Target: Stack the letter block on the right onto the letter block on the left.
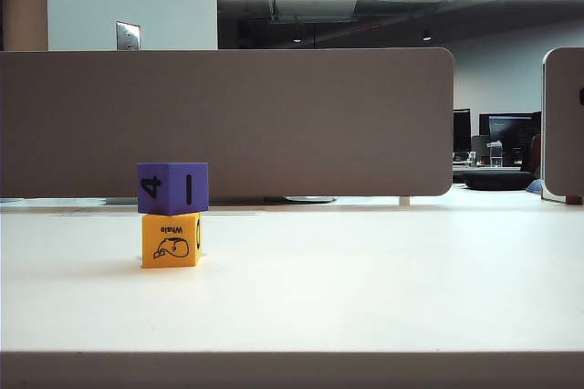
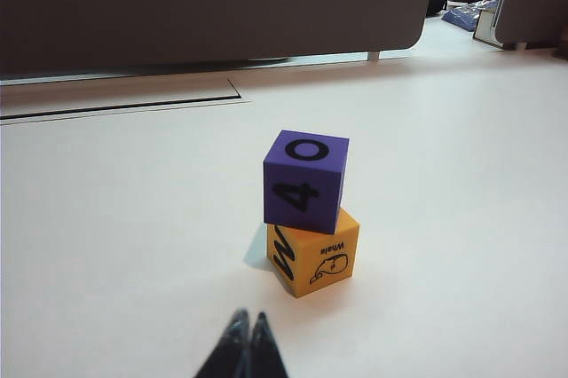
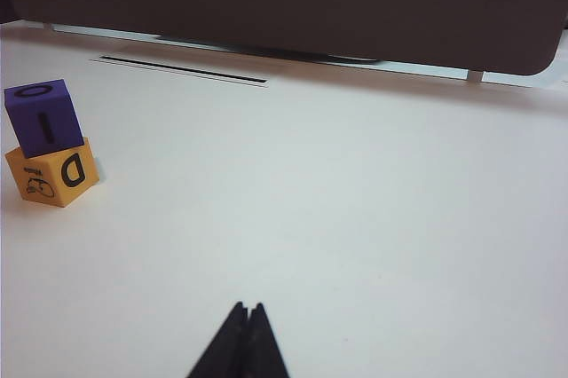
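1. Purple block (image 1: 172, 188) sits on top of the orange block (image 1: 171, 240), slightly twisted off square; the stack is on the desk (image 1: 365, 289) toward its left side.
2. Left gripper (image 2: 248, 318): fingertips pressed together, holding nothing, low over the desk, near the stack but apart from it.
3. Right gripper (image 3: 248, 309): fingertips together, empty, well apart from the stack.

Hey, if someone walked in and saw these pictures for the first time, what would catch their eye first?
The two-block tower on the left of the white table: a purple block sitting on an orange block, turned slightly askew. Next, the wide grey partition behind it. Both grippers hang back from the stack with jaws shut, the left gripper facing it nearby, the right gripper farther off.
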You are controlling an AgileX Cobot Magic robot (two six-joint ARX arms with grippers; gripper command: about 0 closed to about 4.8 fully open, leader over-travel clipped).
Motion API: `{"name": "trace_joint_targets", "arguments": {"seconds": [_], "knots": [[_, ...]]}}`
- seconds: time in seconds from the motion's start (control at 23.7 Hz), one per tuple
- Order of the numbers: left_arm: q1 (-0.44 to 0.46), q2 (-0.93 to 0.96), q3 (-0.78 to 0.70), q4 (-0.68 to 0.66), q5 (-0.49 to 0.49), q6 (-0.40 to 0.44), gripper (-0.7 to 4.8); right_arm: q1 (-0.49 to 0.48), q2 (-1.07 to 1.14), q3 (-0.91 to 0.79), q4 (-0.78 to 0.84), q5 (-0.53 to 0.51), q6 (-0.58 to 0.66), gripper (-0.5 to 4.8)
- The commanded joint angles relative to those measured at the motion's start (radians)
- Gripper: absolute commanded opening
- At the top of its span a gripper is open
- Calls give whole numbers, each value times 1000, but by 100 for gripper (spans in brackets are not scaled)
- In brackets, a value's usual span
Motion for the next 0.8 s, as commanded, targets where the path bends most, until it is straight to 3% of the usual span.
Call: {"name": "trace_joint_targets", "arguments": {"seconds": [0.04,0.21,0.8], "knots": [[2,0,3,10,0,7,-6,-6,-2,-4,21,1,-3,3],[5,0,4,10,0,7,-6,-46,-2,-5,21,-4,-3,3],[253,0,4,10,7,7,-5,-469,-2,-5,21,-2,-3,3]]}}
